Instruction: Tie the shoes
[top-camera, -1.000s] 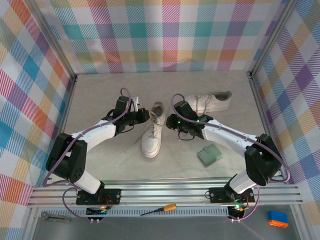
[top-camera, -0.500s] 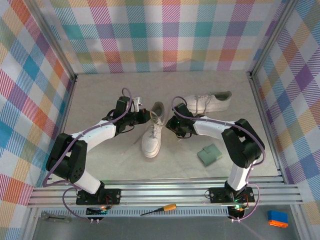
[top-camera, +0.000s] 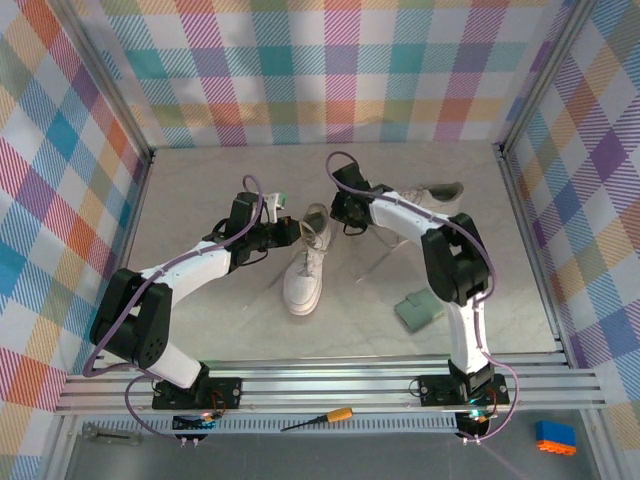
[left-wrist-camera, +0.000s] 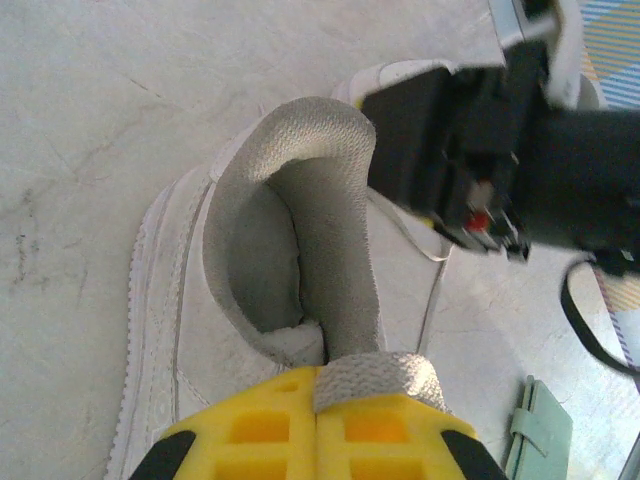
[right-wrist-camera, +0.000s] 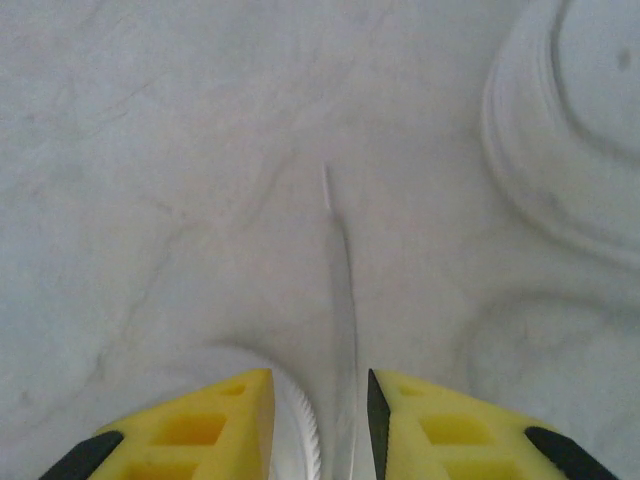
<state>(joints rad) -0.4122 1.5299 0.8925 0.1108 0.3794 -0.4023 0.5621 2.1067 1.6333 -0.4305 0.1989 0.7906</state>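
In the top view, the left gripper (top-camera: 288, 232) is clamping a lace of the near shoe (top-camera: 302, 280), which is lying mid-table with its toe pointing toward the arm bases. The right gripper (top-camera: 343, 212) is hanging just beside that shoe's opening. The far shoe (top-camera: 432, 200) is lying on its side behind the right arm, and a green pad (top-camera: 418, 311) is sitting on the table (top-camera: 200, 200) well apart from both. In the left wrist view, the yellow fingers (left-wrist-camera: 250, 430) are pressing together on the shoe's woven lace, with the right arm (left-wrist-camera: 560, 170) crowding in above. In the right wrist view, the fingers (right-wrist-camera: 200, 430) are standing a little apart and a white lace (right-wrist-camera: 343, 300) is running through the gap; I cannot tell whether it is pinched.
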